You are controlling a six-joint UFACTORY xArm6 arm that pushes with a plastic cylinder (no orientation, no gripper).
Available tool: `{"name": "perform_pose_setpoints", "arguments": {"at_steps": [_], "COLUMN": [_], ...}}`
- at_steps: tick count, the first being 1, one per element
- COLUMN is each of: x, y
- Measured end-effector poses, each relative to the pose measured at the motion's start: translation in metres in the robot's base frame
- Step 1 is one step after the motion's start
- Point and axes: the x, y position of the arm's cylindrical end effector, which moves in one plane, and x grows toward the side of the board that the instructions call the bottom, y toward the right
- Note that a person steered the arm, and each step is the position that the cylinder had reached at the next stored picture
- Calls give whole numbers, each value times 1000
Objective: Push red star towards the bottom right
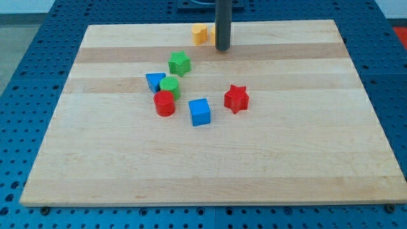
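Observation:
The red star (pixel 236 98) lies on the wooden board (pixel 210 172), a little right of the board's middle. My tip (pixel 222 48) is near the board's top edge, well above the red star and slightly to its left, not touching it. The dark rod rises out of the view's top. A yellow block (pixel 201 33), partly hidden by the rod, sits just left of my tip.
A blue cube (pixel 200 112) lies left of the red star. A red cylinder (pixel 164 103), a green cylinder (pixel 170 86) and a blue block (pixel 154 81) cluster further left. A green star (pixel 179 63) lies above them. Blue pegboard surrounds the board.

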Motion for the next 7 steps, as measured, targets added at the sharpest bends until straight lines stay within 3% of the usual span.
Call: {"name": "perform_pose_setpoints", "arguments": {"at_steps": [1, 4, 7], "x": [14, 123, 160], "y": [0, -24, 21]}}
